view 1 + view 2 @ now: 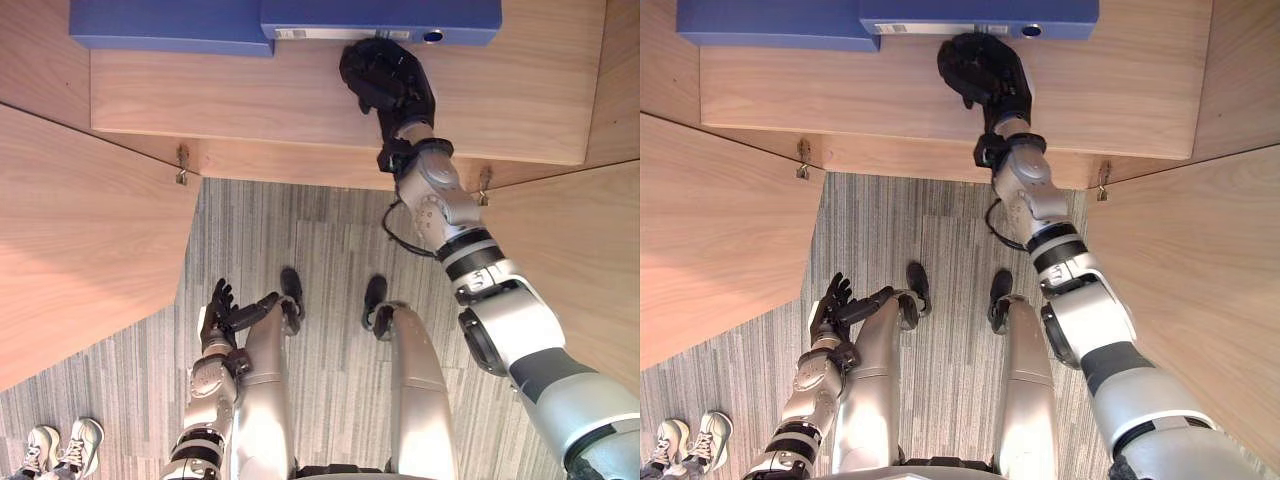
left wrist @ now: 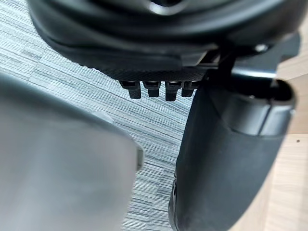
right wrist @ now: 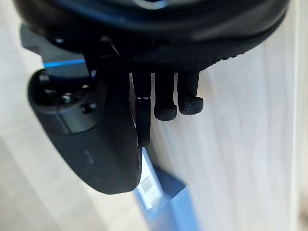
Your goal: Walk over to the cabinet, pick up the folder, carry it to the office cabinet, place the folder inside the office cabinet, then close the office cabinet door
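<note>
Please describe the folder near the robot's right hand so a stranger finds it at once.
Look at the wooden cabinet shelf in front of the robot. At its back, just beyond the right hand, lies the blue folder. Unlike the plain blue object to its left, its spine bears a white label and a round hole.

No text, number or sign could be read anywhere in the scene. The blue folder (image 1: 400, 14) bore a narrow white label (image 1: 318, 33) along its near edge. Dark print was present on that label, but it was too small to make out. In the right wrist view the label again showed only faint marks, not legible characters.
</note>
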`<state>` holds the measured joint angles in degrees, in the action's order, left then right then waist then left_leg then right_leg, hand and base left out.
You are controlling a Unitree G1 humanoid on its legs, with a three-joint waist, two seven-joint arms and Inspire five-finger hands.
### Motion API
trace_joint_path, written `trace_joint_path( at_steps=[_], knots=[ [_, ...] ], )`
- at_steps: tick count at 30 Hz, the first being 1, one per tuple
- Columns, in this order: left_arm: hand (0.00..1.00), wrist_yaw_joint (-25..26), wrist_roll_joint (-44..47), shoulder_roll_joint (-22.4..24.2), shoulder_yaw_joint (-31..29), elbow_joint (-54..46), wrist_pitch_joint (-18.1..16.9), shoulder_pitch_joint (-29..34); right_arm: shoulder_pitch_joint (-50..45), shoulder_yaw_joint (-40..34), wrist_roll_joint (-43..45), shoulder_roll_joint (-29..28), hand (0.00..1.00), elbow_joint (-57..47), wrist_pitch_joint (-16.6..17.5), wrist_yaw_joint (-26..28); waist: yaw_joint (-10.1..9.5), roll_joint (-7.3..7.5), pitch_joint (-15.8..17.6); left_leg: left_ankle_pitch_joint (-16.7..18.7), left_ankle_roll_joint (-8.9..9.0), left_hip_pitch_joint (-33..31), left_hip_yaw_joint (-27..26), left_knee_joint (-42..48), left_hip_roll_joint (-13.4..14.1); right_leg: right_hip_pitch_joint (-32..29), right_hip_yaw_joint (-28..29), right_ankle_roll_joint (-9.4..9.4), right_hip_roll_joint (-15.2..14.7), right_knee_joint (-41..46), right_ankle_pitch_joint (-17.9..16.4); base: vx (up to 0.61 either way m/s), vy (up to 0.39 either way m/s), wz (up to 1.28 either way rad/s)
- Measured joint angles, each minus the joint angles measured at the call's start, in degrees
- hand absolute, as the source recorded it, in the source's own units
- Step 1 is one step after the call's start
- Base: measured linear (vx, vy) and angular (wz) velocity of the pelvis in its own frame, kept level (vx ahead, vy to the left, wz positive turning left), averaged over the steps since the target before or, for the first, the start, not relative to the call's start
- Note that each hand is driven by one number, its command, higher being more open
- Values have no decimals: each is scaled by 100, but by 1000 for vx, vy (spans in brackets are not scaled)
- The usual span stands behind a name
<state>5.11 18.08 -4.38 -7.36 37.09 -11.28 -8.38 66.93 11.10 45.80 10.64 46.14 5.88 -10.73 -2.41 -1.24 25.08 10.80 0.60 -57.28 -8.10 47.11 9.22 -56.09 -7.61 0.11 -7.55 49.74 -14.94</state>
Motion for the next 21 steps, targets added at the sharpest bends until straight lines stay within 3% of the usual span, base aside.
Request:
trace_joint_path(
  at_steps=[6,13,14,16,18,21],
  knots=[
    [100,98,3,128,-2,-17,-3,-91,-315,-453,468,-25,0,-291,-2,-98,-77,-7,-3,-106,-15,83,92,-60,-11,163,-122,-35,-5,-74,59,-61,-43,8],
    [100,83,1,273,32,393,118,153,-3757,-614,343,-231,0,-2466,174,180,21,1,-12,-90,-11,1618,-17,-697,-34,1761,-161,64,65,-896,153,24,-4,-1],
    [100,57,2,274,53,395,132,316,-4567,-580,167,-351,0,-2792,173,285,61,1,-19,-84,1,1997,-84,-894,-13,2127,-132,85,117,-1144,209,55,12,-19],
    [100,-17,0,257,55,420,181,479,-5327,-545,-241,-482,0,-3014,155,370,97,9,-47,-87,9,2393,-192,-1119,13,2483,-65,110,177,-1425,281,83,23,-26],
    [100,-57,0,235,114,570,215,706,-6156,-477,-717,-557,0,-3160,131,477,180,15,-281,-109,42,2789,-315,-1469,3,2832,22,142,241,-1813,384,110,22,-29],
    [100,-138,-19,160,144,990,271,983,-7043,-486,-2333,-527,0,-2962,106,596,368,30,-771,-274,108,3468,-463,-2207,-44,3509,128,197,365,-2752,724,196,27,-25]
  ],
)
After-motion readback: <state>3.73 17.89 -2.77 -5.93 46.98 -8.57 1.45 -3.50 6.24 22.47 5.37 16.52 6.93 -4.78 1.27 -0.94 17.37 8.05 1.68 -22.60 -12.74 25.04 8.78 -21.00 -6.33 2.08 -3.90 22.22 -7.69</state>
